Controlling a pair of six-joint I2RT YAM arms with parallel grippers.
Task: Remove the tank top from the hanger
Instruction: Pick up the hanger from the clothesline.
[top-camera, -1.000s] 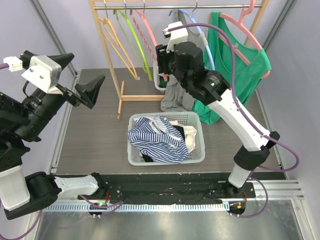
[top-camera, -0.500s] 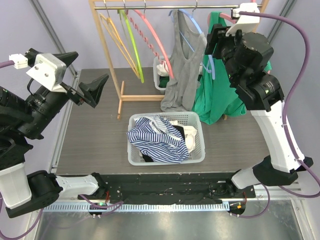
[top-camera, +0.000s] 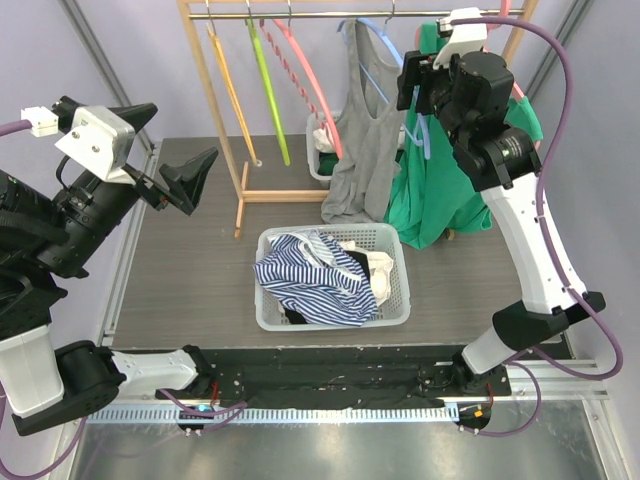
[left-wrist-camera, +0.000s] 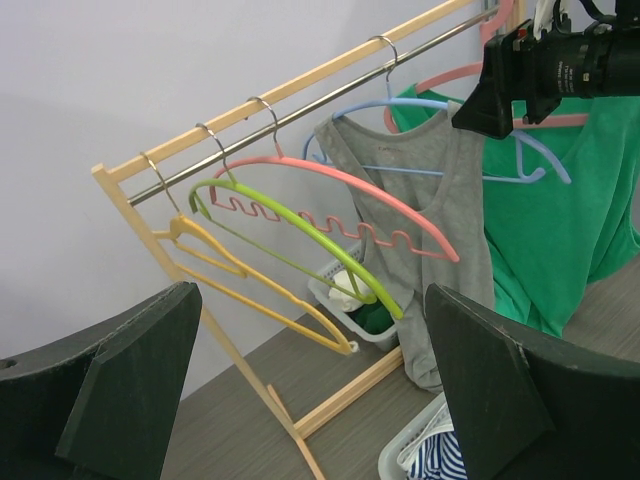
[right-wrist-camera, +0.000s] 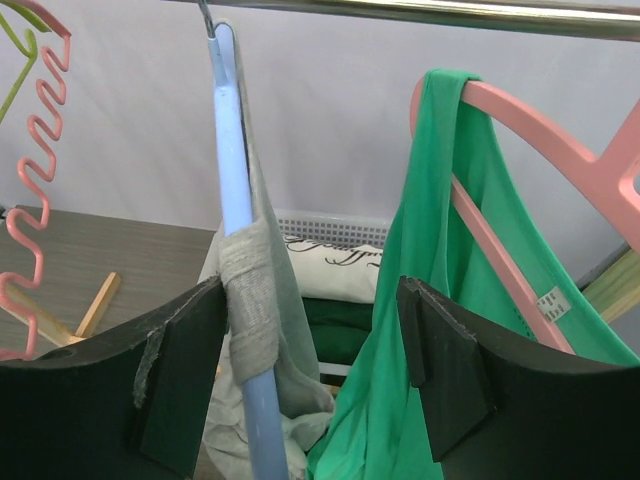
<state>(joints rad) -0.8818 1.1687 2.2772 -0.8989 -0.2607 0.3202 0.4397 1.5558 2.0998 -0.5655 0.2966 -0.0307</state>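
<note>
R tool (right-wrist-camera: 310, 375) wide, holding nothing, gray top (right-wrist-camera: 270, 350) on blue hanger (right-wrist-camera: 228, 130) just beside it. L tool (left-wrist-camera: 310, 390) wide too, far off.

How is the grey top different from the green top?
The grey top is grey; the green top is bright green. The grey top hangs on a blue hanger, the green top on a pink hanger. In the top view the grey top hangs left of the green top, which looks wider. Both are sleeveless and hang from the same rail.
</note>
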